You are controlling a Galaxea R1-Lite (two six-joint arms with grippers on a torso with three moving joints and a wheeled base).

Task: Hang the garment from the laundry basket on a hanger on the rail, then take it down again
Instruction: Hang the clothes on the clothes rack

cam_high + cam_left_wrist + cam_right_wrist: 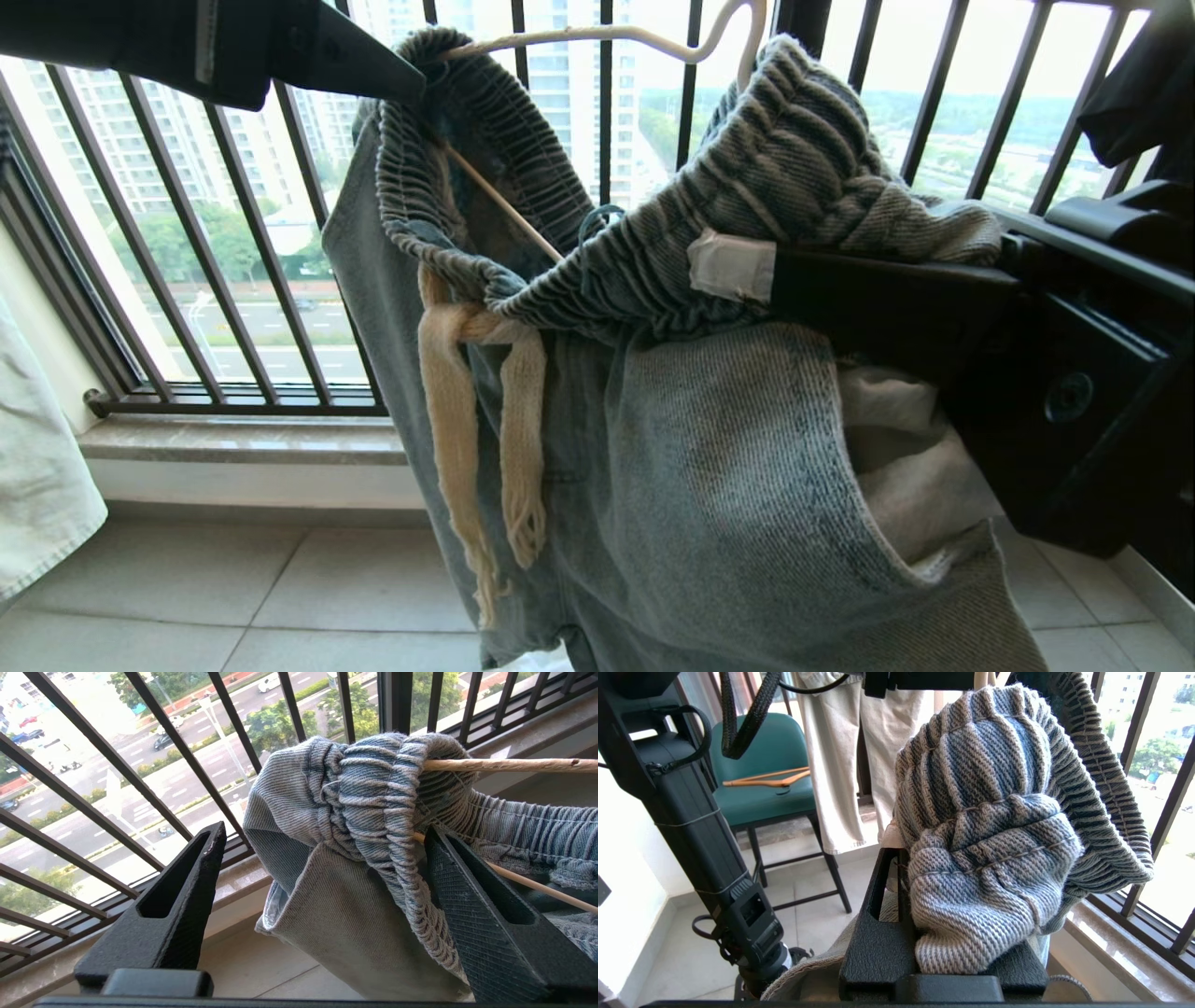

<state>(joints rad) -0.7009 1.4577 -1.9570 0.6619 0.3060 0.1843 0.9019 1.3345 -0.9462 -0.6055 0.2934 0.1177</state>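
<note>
The garment [709, 485] hangs mid-frame, its ribbed waistband looped over the hanger [616, 35] at the top. The left gripper [322, 891] stands with fingers wide, one against the waistband; the right gripper [794, 280] is clamped on the waistband's other side. The denim looks soft, floppy and fairly heavy; the thick elastic band seems the surest hold.

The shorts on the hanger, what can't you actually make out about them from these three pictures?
- Hanger: its hook runs off the head view's top edge, so whether it sits on a rail is unknown.
- Shorts: hems cut off by the head view's bottom edge.
- Right gripper: the bunched waistband covers its fingertips in the right wrist view.
- Laundry basket: in no view.
</note>
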